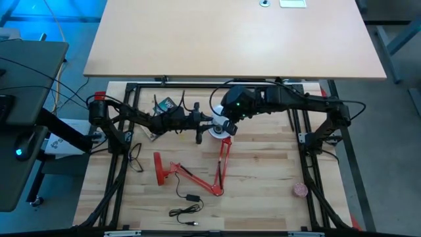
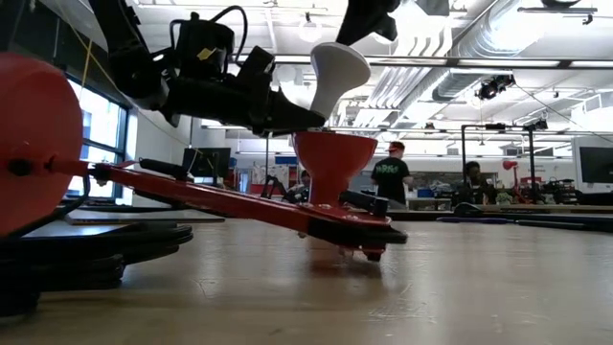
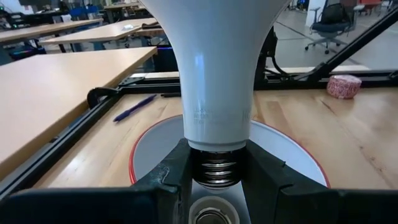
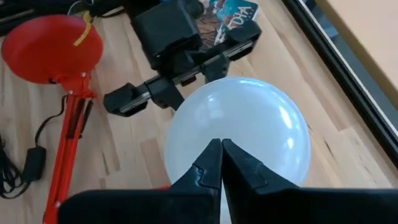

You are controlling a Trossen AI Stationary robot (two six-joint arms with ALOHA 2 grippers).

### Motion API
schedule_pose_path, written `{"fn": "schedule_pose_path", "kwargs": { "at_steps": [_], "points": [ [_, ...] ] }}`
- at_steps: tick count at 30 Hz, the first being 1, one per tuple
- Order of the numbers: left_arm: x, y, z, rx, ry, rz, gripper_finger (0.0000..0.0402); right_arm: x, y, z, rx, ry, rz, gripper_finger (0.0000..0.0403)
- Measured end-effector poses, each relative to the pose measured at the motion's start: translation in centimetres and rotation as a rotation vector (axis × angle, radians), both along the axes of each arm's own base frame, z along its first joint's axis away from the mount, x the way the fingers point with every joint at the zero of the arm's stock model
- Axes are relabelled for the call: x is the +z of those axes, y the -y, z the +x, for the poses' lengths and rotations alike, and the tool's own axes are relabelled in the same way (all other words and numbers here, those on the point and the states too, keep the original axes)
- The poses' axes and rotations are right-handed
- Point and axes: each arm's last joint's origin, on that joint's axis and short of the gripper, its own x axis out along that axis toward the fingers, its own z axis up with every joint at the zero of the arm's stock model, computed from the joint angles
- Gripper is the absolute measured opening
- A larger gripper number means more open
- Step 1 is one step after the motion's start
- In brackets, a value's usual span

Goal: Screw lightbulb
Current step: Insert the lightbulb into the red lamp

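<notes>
- One small white dome-shaped lightbulb (image 3: 217, 68) stands over one red lamp shade (image 2: 334, 158).
- Left gripper (image 3: 216, 171) clamps its threaded neck.
- Right gripper (image 4: 221, 163) hangs pinched together, empty, above it.

Lightbulb (image 3: 214, 74) upright over lamp shade (image 3: 289, 146), threaded base between left gripper (image 3: 214, 186) fingers; right gripper (image 4: 221, 165) above its dome, perhaps touching. Pen (image 3: 134, 107) beside shade.

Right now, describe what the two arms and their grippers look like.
Both arms are dark, near-black jointed links with black cables looped alongside. The right arm carries a bulky wrist housing with a small green light. The left gripper and right gripper each have two matte black fingers with stepped, notched inner edges.
</notes>
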Motion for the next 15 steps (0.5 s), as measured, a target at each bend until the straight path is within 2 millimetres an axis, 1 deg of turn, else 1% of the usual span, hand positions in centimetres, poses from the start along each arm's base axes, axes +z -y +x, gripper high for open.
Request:
{"fn": "schedule_pose_path", "kwargs": {
  "at_steps": [2, 7, 9, 12, 15],
  "points": [
    [0.0, 0.1, 0.0, -0.006, -0.003, 0.018, 0.0096, -0.1, -0.1, 0.2, 0.014, 0.004, 0.012, 0.0000],
    [0.0, 0.2, 0.1, -0.014, 0.003, 0.030, 0.0160, -0.3, -0.3, 0.4, 0.032, 0.001, 0.028, 0.0000],
    [0.4, 0.1, 0.2, -0.017, 0.027, 0.041, 0.0181, -0.6, -0.3, 0.4, 0.032, -0.010, 0.027, 0.0000],
    [0.5, 0.2, 0.2, -0.023, 0.031, 0.046, 0.0200, -1.3, -0.2, 0.9, 0.027, -0.034, 0.026, 0.0000],
    [0.4, 0.2, 0.2, -0.045, 0.026, 0.042, 0.0208, -2.4, -0.2, 1.9, 0.040, -0.056, 0.026, 0.0000]
  ]
}}
